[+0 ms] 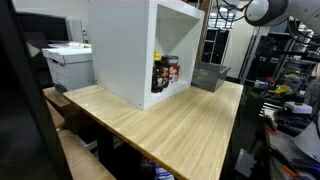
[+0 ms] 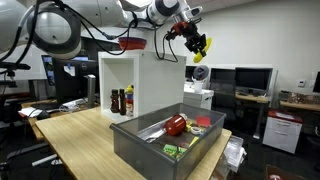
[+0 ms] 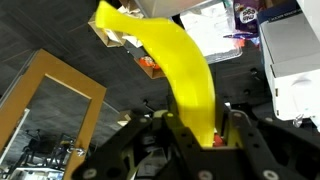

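Note:
My gripper [image 2: 196, 40] is shut on a long yellow banana-shaped object [image 3: 190, 80], held high in the air above and behind the grey bin [image 2: 135, 143]. In the wrist view the yellow object runs up from between the two fingers [image 3: 195, 135]. The same object shows as a yellow patch at the fingers in an exterior view [image 2: 201, 46]. The bin holds a red item [image 2: 177, 125], a green item [image 2: 176, 151] and a white and red packet [image 2: 203, 122]. In an exterior view only the arm's upper part [image 1: 262, 10] shows, not the fingers.
A white open cabinet [image 1: 125, 50] stands on the wooden table [image 1: 170, 125], with bottles [image 1: 165, 72] inside; it also shows in the exterior view opposite [image 2: 140, 65]. The grey bin [image 1: 210, 75] sits at the table's end. A white storage box, monitors [image 2: 255, 78] and desks surround the table.

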Controlling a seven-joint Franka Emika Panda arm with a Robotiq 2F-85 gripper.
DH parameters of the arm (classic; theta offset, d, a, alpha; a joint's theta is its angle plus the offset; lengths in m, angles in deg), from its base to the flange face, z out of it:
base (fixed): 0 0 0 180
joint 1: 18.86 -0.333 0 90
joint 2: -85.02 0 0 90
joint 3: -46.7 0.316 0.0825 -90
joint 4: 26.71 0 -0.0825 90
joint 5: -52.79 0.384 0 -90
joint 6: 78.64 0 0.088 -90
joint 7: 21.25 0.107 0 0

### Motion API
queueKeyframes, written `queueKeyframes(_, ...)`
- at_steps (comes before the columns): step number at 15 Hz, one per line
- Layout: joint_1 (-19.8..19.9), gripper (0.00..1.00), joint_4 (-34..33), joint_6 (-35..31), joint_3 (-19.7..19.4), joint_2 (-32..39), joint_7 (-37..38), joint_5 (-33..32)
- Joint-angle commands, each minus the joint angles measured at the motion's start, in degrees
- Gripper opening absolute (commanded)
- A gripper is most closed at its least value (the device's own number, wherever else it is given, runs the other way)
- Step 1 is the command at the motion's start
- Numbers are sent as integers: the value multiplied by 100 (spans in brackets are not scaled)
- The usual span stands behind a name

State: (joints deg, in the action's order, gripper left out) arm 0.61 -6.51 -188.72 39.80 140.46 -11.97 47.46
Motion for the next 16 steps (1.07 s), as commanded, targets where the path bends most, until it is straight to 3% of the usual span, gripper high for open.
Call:
queueKeyframes(1,82,12,38,-227,90,-134,-389,176)
queueKeyframes(8,61,12,-18,-812,-16,-249,-399,74)
queueKeyframes(16,-100,12,16,-932,-185,-586,-759,-114)
